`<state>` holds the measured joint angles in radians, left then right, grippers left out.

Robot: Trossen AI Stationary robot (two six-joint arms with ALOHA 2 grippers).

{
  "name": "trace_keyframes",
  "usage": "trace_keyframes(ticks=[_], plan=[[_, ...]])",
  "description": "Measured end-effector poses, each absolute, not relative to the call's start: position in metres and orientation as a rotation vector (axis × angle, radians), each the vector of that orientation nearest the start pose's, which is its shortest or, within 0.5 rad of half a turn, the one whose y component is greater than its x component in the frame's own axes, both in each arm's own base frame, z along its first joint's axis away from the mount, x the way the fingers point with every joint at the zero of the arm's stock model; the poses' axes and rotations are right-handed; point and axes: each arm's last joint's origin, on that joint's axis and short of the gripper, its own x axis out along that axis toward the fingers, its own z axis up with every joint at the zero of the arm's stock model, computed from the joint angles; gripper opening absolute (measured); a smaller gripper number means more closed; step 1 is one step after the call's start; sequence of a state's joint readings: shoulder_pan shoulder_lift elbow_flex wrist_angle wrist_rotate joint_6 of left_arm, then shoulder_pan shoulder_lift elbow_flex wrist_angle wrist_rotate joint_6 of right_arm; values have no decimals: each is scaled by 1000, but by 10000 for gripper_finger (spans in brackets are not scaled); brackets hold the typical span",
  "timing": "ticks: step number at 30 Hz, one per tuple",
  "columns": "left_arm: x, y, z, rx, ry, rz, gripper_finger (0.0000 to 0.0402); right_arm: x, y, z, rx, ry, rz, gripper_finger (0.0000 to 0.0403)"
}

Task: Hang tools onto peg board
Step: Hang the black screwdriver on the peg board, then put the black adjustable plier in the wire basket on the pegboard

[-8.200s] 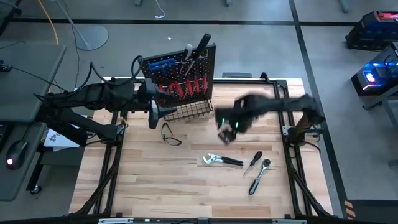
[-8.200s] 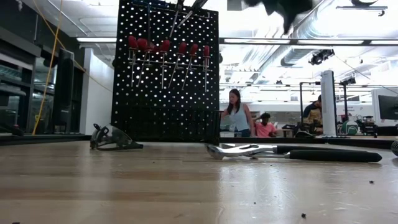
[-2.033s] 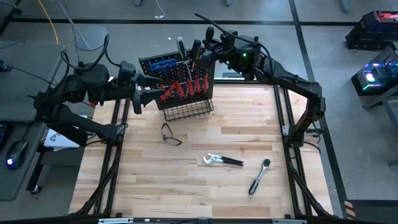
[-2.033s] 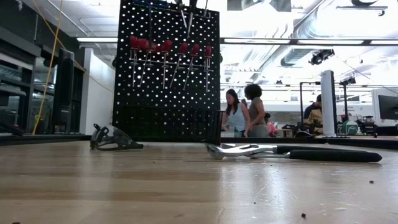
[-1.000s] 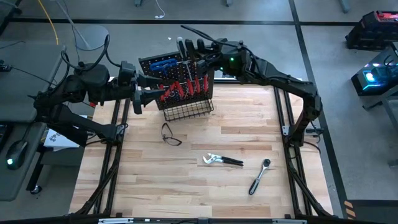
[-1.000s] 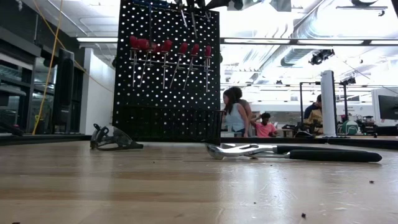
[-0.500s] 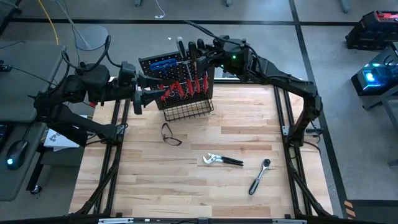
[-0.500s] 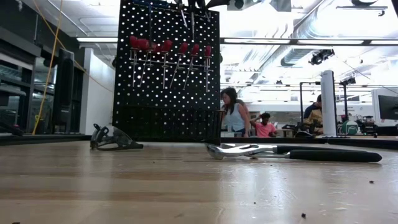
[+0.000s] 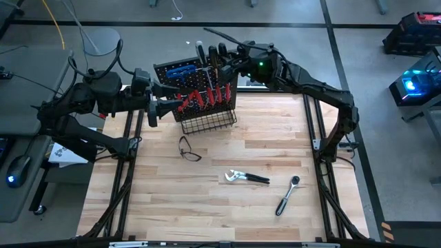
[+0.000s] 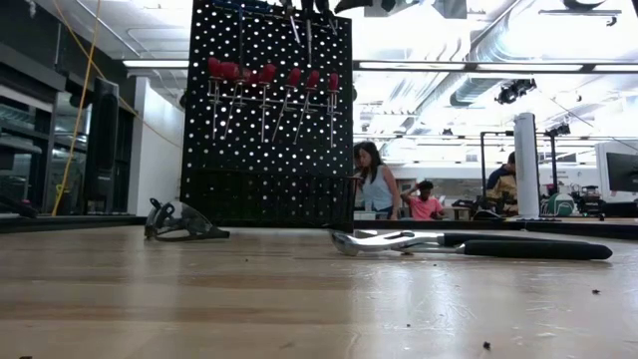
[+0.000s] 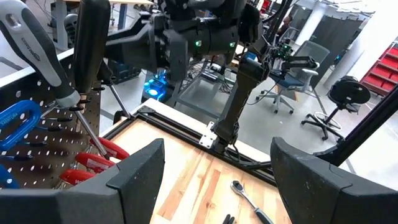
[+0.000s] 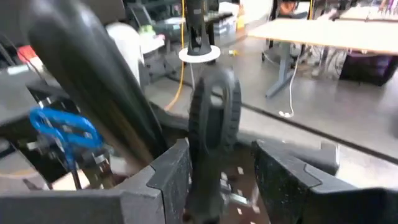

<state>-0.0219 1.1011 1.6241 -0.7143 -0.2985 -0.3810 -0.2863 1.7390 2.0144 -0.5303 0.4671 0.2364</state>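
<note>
The black peg board [image 9: 200, 93] stands at the table's far side with a wire basket [image 9: 209, 124] at its foot. On it hang red-handled screwdrivers [image 9: 207, 95], a blue T-key [image 9: 180, 69] and black-handled screwdrivers [image 9: 211, 53] along the top. My right gripper [image 9: 236, 56] is at the board's top right corner. Its fingers stand on either side of a black screwdriver handle [image 12: 214, 118], with a narrow gap on one side. My left gripper [image 9: 153, 105] waits open and empty at the board's left edge [image 11: 227, 180]. My right gripper has one finger [image 12: 171, 177] close against the side of the black handle's lower part [image 12: 202, 168], coming level from the table's right. I cannot tell whether it touches. The handle stands upright on the board's top row.
On the table lie silver pliers with black handles [image 9: 246, 178], a chrome ratchet [image 9: 287, 194] and a dark wire-framed thing [image 9: 189, 150] before the basket. People stand in the room behind [image 10: 377, 189]. Bare wood lies near and to the left.
My right gripper has moved up from over the table's middle to the board's top. The black-handled screwdriver lay on the table before and now stands upright in the top row. My left arm has moved up a little.
</note>
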Motion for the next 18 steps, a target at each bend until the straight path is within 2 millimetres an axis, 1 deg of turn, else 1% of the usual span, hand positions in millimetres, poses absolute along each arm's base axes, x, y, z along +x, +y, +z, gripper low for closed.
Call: trace_keyframes(ticks=[4, 9, 18], plan=[[177, 5, 495, -346, 135, 308, 268, 353, -118, 460, 222, 219, -783, 165], [177, 5, 495, -345, 135, 308, 268, 349, -112, 460, 223, 245, -776, 165], [177, 5, 495, -329, 137, 307, 268, 334, -93, 469, 215, 286, -730, 165]])
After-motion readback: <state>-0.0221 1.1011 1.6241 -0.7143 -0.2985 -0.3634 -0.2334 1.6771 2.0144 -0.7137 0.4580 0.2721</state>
